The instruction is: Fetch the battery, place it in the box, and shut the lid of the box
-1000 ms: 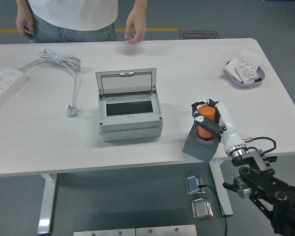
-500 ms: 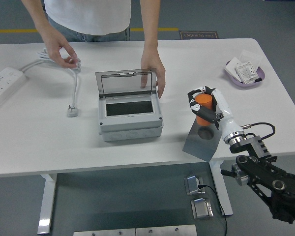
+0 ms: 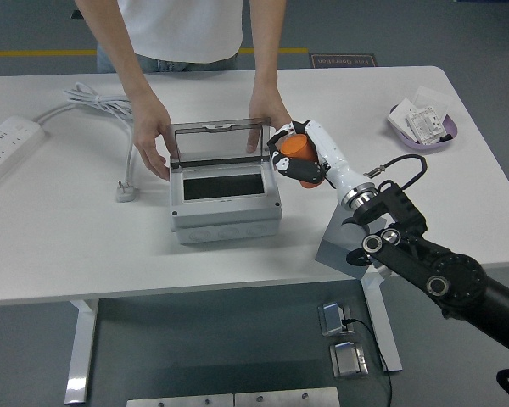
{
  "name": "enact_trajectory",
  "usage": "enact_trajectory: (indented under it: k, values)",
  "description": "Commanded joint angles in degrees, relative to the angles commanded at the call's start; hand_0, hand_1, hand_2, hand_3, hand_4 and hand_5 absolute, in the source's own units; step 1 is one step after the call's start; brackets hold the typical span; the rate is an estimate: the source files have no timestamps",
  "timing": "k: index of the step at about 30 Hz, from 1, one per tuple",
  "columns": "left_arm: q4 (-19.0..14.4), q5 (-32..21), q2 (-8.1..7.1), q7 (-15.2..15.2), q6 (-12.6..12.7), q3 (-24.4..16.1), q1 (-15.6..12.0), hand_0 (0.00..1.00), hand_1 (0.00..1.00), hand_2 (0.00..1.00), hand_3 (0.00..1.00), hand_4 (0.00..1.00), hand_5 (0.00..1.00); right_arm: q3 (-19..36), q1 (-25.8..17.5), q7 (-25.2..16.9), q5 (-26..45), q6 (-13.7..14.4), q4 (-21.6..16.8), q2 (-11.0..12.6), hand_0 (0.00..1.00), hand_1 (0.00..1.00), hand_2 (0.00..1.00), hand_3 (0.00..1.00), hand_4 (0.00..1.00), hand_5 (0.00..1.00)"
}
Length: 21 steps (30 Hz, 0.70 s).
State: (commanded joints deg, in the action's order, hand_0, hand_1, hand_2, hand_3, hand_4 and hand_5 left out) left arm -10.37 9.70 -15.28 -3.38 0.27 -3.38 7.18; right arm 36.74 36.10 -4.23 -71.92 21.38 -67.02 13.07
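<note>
We see the robot's right hand (image 3: pixel 301 157), white fingers (image 3: pixel 282 136) curled tight around a stubby orange cylindrical battery (image 3: pixel 296 149), held in the air just beside the right rim of the grey plastic box (image 3: pixel 225 208). The battery's long axis tilts, one round end facing up and left toward the box. A person's two hands (image 3: pixel 153 140) grip both sides of the upright clear lid (image 3: pixel 217 141) on the white counter (image 3: pixel 59 246).
</note>
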Motion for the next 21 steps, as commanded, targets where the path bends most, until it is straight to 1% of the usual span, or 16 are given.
enact_trajectory:
  k: [2, 10, 15, 21]
  values:
    - [0.0, 0.38, -0.03, -0.12, -0.01, -0.29, 0.04, 0.729, 0.755, 0.745, 0.782, 0.683, 0.427, -1.39, 1.61, 1.47, -1.61, -0.53, 0.7, -0.84, 0.125, 0.235, 0.291, 0.298, 0.002, 0.002]
    - [0.05, 2.18, -0.15, -0.65, -0.05, -1.66, 0.18, 0.729, 0.754, 0.744, 0.784, 0.684, 0.429, -7.87, 8.42, 8.02, -8.53, -4.09, 4.09, -4.0, 0.124, 0.235, 0.288, 0.296, 0.002, 0.002]
    - [0.04, 3.19, -0.28, -0.94, -0.08, -2.41, 0.32, 0.729, 0.753, 0.745, 0.786, 0.684, 0.429, -11.29, 11.5, 9.58, -10.17, -5.26, 6.39, -5.72, 0.125, 0.236, 0.289, 0.296, 0.002, 0.002]
    - [0.03, 4.29, -0.48, -1.25, -0.11, -3.23, 0.45, 0.729, 0.752, 0.745, 0.787, 0.683, 0.43, -15.09, 14.1, 10.09, -9.16, -5.66, 9.0, -7.63, 0.129, 0.236, 0.289, 0.296, 0.002, 0.002]
